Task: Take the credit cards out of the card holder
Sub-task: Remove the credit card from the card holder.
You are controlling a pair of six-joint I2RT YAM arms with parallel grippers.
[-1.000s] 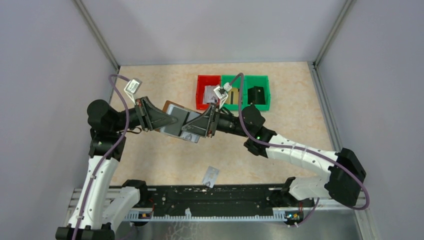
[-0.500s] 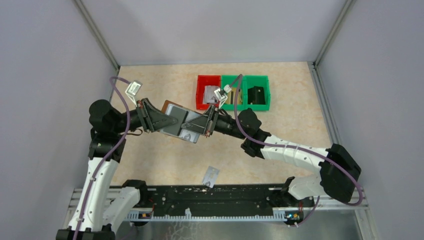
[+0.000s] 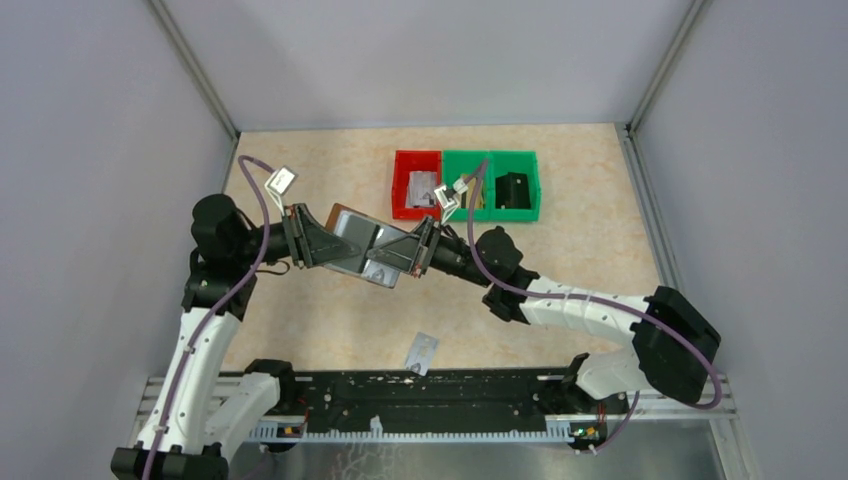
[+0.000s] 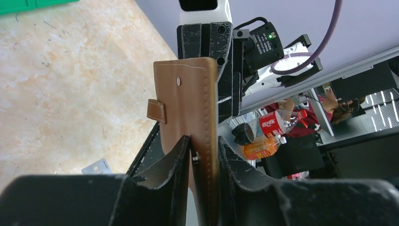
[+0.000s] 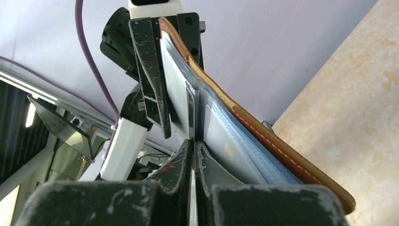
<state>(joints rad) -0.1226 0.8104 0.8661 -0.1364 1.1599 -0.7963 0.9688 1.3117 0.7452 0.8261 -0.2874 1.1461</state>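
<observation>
The brown leather card holder (image 3: 356, 228) hangs open in the air above the table (image 3: 585, 250), gripped from both ends. The left gripper (image 4: 203, 143) is clamped on one edge of its cover, and the closing tab (image 4: 156, 111) sticks out just beside those fingers. The right gripper (image 5: 194, 143) reaches in from the opposite end, pinched tight on a thin pale edge among the credit cards (image 5: 230, 151). These sit in the inner pockets as blue-grey sheets against the leather.

Behind the card holder and to its right, three bins stand in a touching row. The red bin (image 3: 402, 186), nearest the card holder, holds small silvery flat pieces (image 3: 425, 188). The middle green bin (image 3: 462, 157) is partly hidden by the right wrist camera, and something tan shows inside it. The far green bin (image 3: 513, 157) holds a black object (image 3: 513, 189).

One loose silvery card (image 3: 424, 352) lies flat on the table, well apart from the card holder, on the arm-base side.
</observation>
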